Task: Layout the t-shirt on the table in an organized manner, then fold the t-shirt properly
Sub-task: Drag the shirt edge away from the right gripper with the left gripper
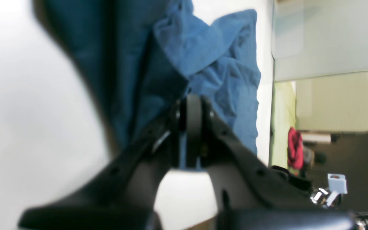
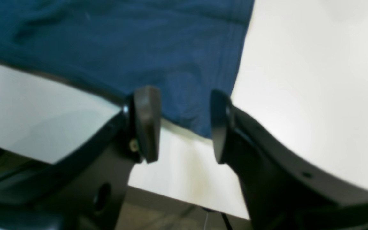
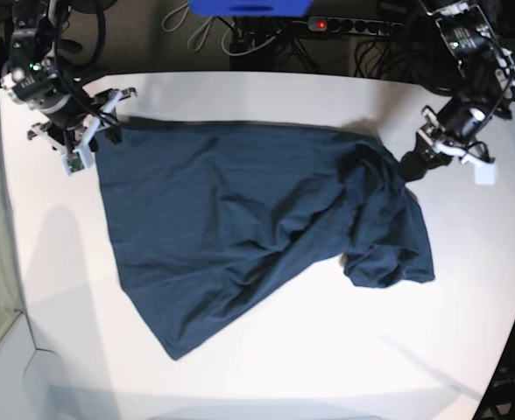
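The dark navy t-shirt (image 3: 257,227) lies spread on the white table (image 3: 328,350), rumpled and bunched at its right end. My left gripper (image 3: 408,166) is at the shirt's right upper edge. In the left wrist view its jaws (image 1: 190,127) are shut with blue cloth (image 1: 216,64) pinched between them. My right gripper (image 3: 95,140) is at the shirt's far left corner. In the right wrist view it (image 2: 184,127) is open, and the shirt's corner (image 2: 123,41) lies well below the fingertips, on the table (image 2: 299,80).
A power strip (image 3: 345,24) with a red light and cables lies beyond the table's far edge, next to a blue object (image 3: 249,7). Off the table's edge in the left wrist view are a red thing (image 1: 295,148) and room furniture.
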Motion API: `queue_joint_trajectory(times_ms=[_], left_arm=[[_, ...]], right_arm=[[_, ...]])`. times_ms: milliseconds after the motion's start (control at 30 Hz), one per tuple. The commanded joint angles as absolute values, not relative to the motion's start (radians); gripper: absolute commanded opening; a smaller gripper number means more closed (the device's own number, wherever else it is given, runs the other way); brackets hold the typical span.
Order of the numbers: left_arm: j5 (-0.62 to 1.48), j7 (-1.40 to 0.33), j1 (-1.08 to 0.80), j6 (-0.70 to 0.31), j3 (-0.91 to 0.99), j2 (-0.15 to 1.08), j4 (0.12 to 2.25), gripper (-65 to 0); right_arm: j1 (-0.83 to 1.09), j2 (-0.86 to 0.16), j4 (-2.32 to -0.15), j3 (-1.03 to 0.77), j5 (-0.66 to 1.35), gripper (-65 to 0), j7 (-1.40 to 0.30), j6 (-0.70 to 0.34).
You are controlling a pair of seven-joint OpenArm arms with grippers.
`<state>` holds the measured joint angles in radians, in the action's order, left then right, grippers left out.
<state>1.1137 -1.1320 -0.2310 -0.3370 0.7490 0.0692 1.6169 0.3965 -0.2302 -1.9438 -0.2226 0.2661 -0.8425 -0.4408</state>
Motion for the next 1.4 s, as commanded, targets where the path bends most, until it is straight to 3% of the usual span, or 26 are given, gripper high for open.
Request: queue_joint_trajectory(times_ms=[0, 100, 267, 467, 667, 900, 1133, 1233, 1367], left_arm=[[1.162, -1.130, -0.259, -0.341, 0.774, 0.082, 1.656, -64.8], [1.231, -1.130, -0.344, -0.360, 0.840, 0.084, 1.710, -64.8], [1.277, -1.130, -0.469, -0.516, 0.937, 0.076, 1.728, -64.8], [1.256, -1.130, -0.590, -0.696, 0.949, 0.013, 1.538, -64.8], [1.046, -1.124, -0.555, -0.698, 0.946, -0.030, 1.237, -64.6], [0.935, -1.121, -0.544, -0.698, 0.949, -0.024, 1.216, -64.5], [0.938, -1.129, -0.553, -0.698, 0.949, -0.022, 1.228, -63.8], [0.934, -1.130, -0.568, -0.698, 0.943, -0.025, 1.293, -55.7], [0.934, -1.130, -0.616, -0.698, 0.920, -0.031, 1.435, -35.2]], right_arm=[[0.390, -0.240, -1.959, -0.228, 0.269, -38.5, -0.823, -0.446], [0.378, -0.240, -1.946, -0.229, 0.269, -38.5, -0.825, -0.446], [0.360, -0.240, -1.893, -0.228, 0.269, -38.5, -0.823, -0.446], [0.349, -0.251, -1.856, -0.228, 0.272, -38.1, -0.822, -0.446], [0.354, -0.251, -1.865, -0.228, 0.274, -38.0, -0.822, -0.446], [0.395, -0.248, -2.000, -0.206, 0.275, -37.9, -0.831, -0.452], [0.395, -0.246, -2.015, -0.105, 0.272, -38.0, -0.832, -0.610], [0.395, -0.231, -2.015, -0.094, 0.272, -38.0, -0.831, -0.610], [0.390, -0.228, -2.012, -0.094, 0.272, -38.0, -0.828, -0.610]])
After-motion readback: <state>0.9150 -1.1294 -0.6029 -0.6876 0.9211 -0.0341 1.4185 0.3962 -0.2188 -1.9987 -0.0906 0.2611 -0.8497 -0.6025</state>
